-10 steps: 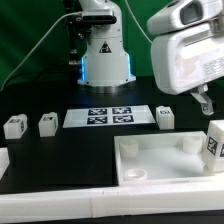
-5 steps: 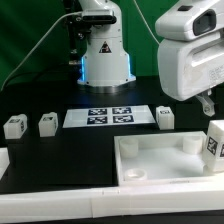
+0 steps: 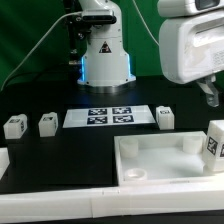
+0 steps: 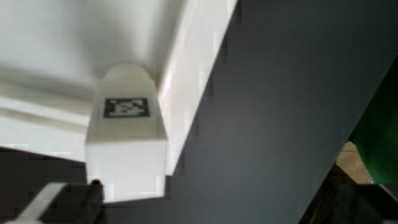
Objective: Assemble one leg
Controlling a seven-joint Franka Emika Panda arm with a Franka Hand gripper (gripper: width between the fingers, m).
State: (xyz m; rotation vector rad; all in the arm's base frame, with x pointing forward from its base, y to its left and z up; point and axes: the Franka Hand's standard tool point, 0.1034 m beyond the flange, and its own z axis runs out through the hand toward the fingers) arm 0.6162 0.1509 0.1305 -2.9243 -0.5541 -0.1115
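**Gripper lifts clear; leg stands in the tray corner**

Over the last second the gripper (image 3: 208, 94) has risen and drifted toward the exterior view's right, leaving the leg (image 3: 215, 142) below it and apart from it; its jaws are spread, since two dark fingers show wide apart in the wrist view.

The leg stands upright in the corner of the tray (image 3: 150, 172) at the exterior view's right; its long axis is vertical and its tag (image 4: 125, 107) sits on a side face.

It looks like light, stiff, smooth plastic, unlikely to deform but liable to slip; the best hold is probably across two opposite flat faces, near the upper half, jaws square to them.
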